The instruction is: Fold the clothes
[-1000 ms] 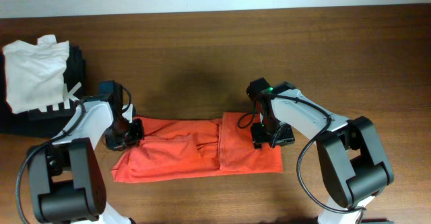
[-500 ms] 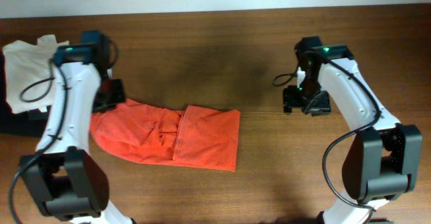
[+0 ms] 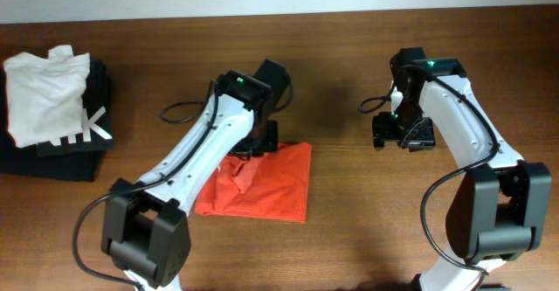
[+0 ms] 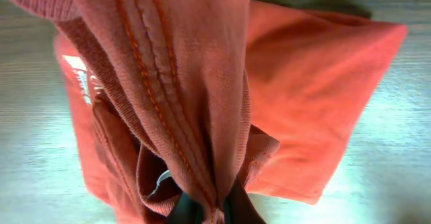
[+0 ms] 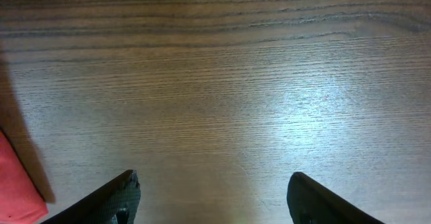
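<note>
While left end effector (image 4: 205, 209) pinches the T-shirt (image 3: 278, 179) at a stitched edge | right end effector (image 5: 212, 189) spread over table (image 3: 376, 230)

We find bare table (image 3: 349, 205) open between the T-shirt (image 3: 281, 184) and the right gripper (image 3: 403, 137); our left arm (image 3: 196, 155) slants across the middle, and stacked garments (image 3: 52, 107) block the far-left edge.

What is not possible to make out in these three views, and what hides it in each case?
Left gripper: in the left wrist view the orange shirt drapes over its fingers; overhead, its own arm covers the grip.
Shirt lettering: folded inward; the left wrist view shows only a white scrap.
Black garment letters: overhead, the white garment covers most of them.
Right wrist view: the frame edge cuts off all but one shirt corner.
</note>
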